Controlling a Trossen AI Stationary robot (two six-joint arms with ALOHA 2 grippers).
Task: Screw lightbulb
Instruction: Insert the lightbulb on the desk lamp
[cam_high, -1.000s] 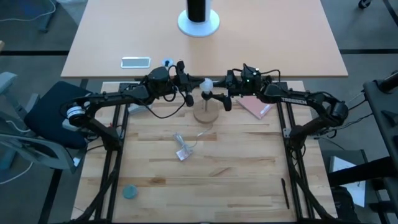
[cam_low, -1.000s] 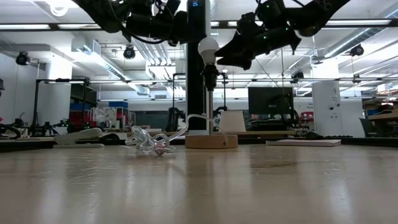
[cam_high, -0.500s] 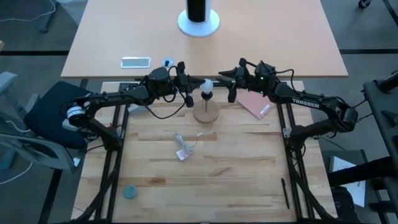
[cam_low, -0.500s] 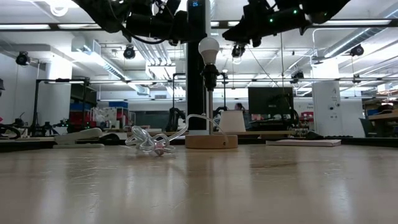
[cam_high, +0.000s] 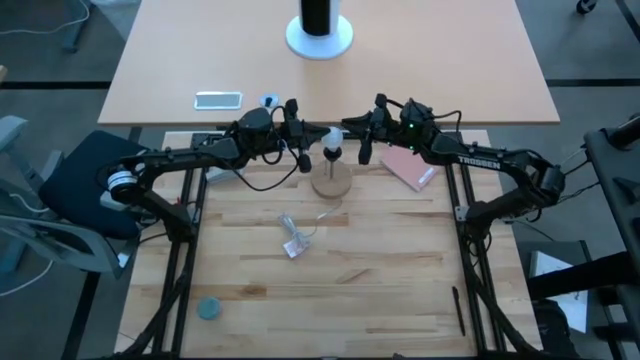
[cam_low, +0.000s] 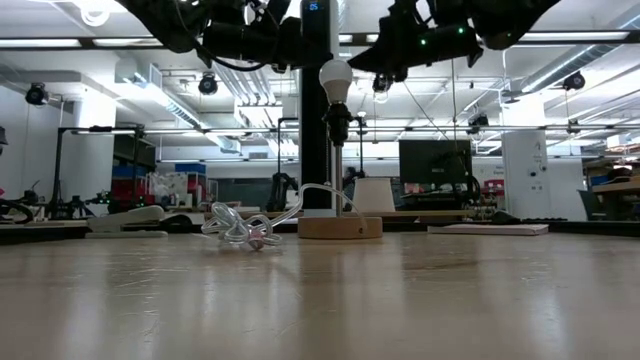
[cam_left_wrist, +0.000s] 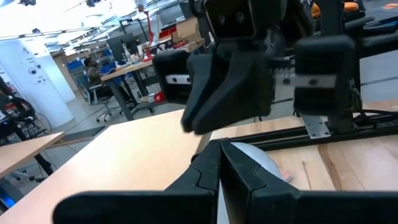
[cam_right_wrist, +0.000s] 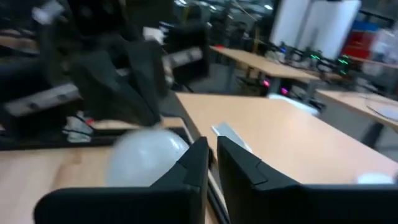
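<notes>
The lightbulb (cam_high: 331, 140) is seen upright on the black socket (cam_low: 338, 125) atop the round wooden stand (cam_high: 331, 184), near the table's far edge, between the two arms. The left gripper (cam_high: 296, 135) is held just beside it with its fingers pressed together on nothing. The right gripper (cam_high: 366, 140) is poised on the other side, apart from the glass, its fingers nearly closed and empty. The bulb is judged light, smooth and fragile, so it is best taken around its widest frosted part with gentle pressure. A hard squeeze could crack it, and a loose hold may slip during turning. The light stand might also be tipped.
</notes>
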